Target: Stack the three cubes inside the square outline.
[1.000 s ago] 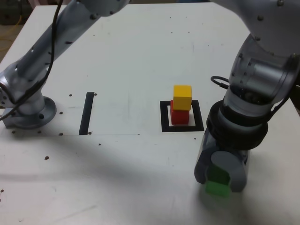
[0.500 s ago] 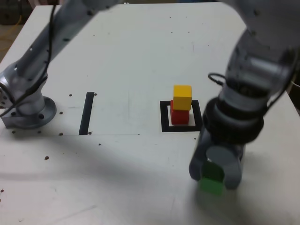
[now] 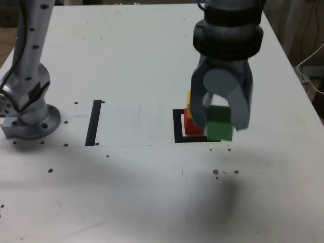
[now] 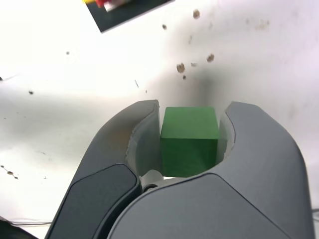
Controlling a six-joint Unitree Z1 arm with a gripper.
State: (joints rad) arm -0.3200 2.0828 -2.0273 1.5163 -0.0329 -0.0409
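Note:
My gripper (image 3: 219,124) hangs above the table, shut on the green cube (image 3: 220,127), which is clear of the surface. The wrist view shows this green cube (image 4: 189,133) squarely between the two grey fingers (image 4: 141,130) of the gripper (image 4: 191,111). In the exterior view the cube hangs just in front of the square outline (image 3: 177,126) and slightly to its right. Inside the outline stands the red cube (image 3: 190,126), with a sliver of the yellow cube (image 3: 188,100) showing on top of it. The gripper hides most of both. A corner of the outline (image 4: 130,13) shows in the wrist view.
A straight black tape strip (image 3: 94,121) lies to the exterior view's left of the outline. The arm's base (image 3: 31,120) stands at the far left, with its link rising above. Small dark specks (image 3: 216,172) dot the white table (image 3: 126,192).
The gripper has lifted the green cube off the table near the front edge. It has carried the cube up and back toward the outline, now covering most of the red and yellow stack.

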